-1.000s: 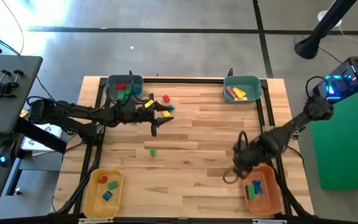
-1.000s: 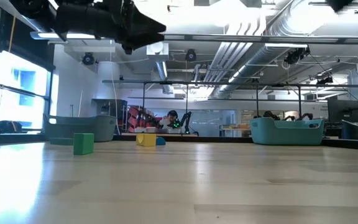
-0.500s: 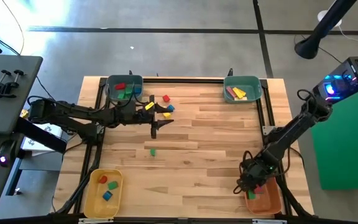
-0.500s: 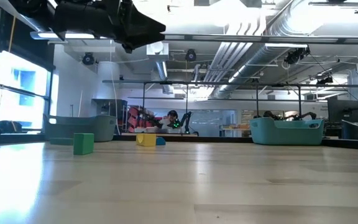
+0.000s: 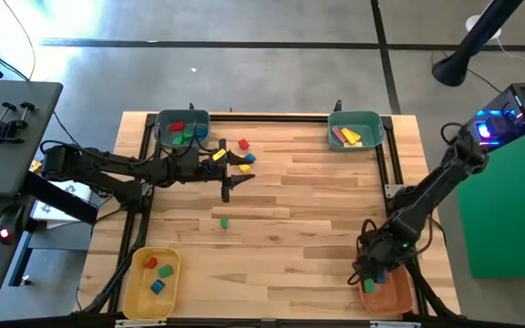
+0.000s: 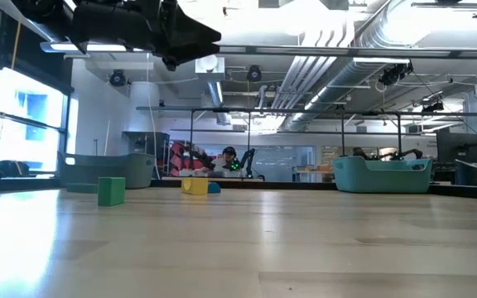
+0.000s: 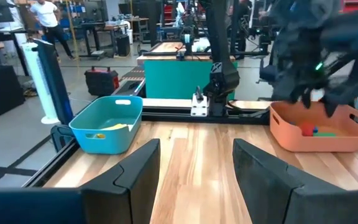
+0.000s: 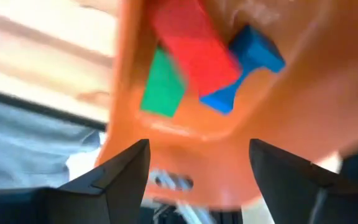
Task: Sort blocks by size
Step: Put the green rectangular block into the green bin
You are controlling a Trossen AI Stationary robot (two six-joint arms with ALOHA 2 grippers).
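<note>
Wooden tabletop from above: my right gripper (image 5: 368, 275) hangs open over the orange bin (image 5: 397, 293); I'd lift straight up, clear of its rim. Left gripper (image 5: 227, 187), open and empty, hovers near loose blocks (image 5: 243, 146). Right wrist: red block (image 8: 195, 45) lies released inside.

Wooden table (image 5: 308, 200): four corner bins (image 5: 355, 128), loose blocks (image 5: 224, 221).

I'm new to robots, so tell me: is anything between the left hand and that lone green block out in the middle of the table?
Nothing visible. The left hand hangs open above the table, and the green block sits alone on bare wood a little nearer the front edge. The other loose blocks lie on the far side, by the teal bin.
</note>
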